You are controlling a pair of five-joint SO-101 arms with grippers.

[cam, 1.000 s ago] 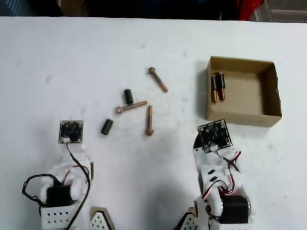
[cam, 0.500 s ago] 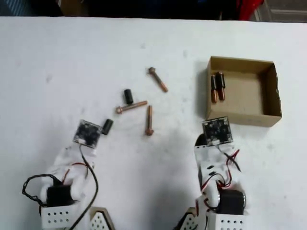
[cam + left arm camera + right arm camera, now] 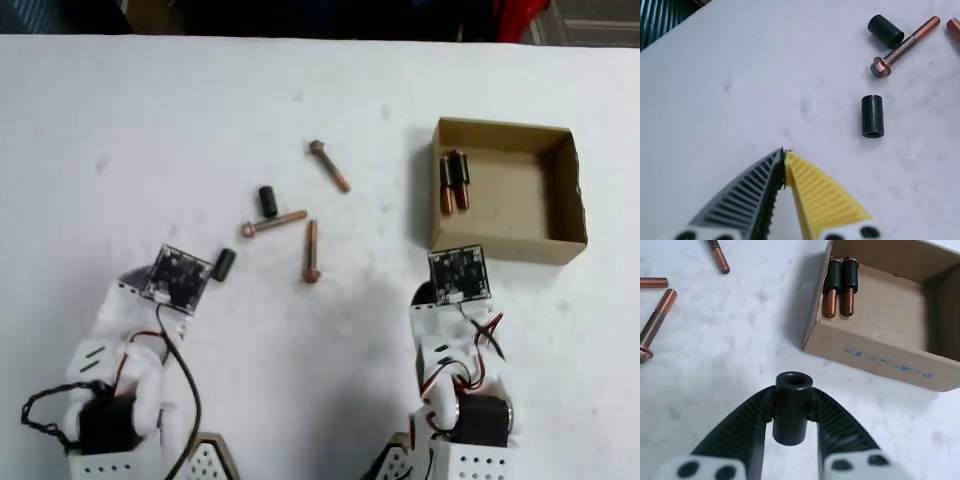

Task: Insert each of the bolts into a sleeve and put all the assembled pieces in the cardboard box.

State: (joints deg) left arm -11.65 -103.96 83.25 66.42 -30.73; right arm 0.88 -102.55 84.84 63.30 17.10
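Three copper bolts lie loose mid-table: one (image 3: 328,166) farthest back, one (image 3: 274,223) beside a black sleeve (image 3: 267,201), one (image 3: 311,251) nearer me. A second black sleeve (image 3: 223,264) lies just right of the left arm's wrist (image 3: 180,275). My left gripper (image 3: 784,155) is shut and empty, low over bare table, with that sleeve (image 3: 872,116) a short way ahead and to one side. My right gripper (image 3: 791,400) is shut on a black sleeve (image 3: 791,412), held upright with its bore showing. The cardboard box (image 3: 510,240) holds two assembled pieces (image 3: 453,182).
The box's near wall (image 3: 880,357) stands just ahead of the right gripper, with the assembled pair (image 3: 840,285) against its left inner wall. Bolts (image 3: 655,327) lie off to the gripper's left. White table stretches bare to the far left and right of the box.
The left arm has swung forward and to the right, ending next to the nearer loose sleeve. The right arm has edged slightly right, still holding its sleeve.
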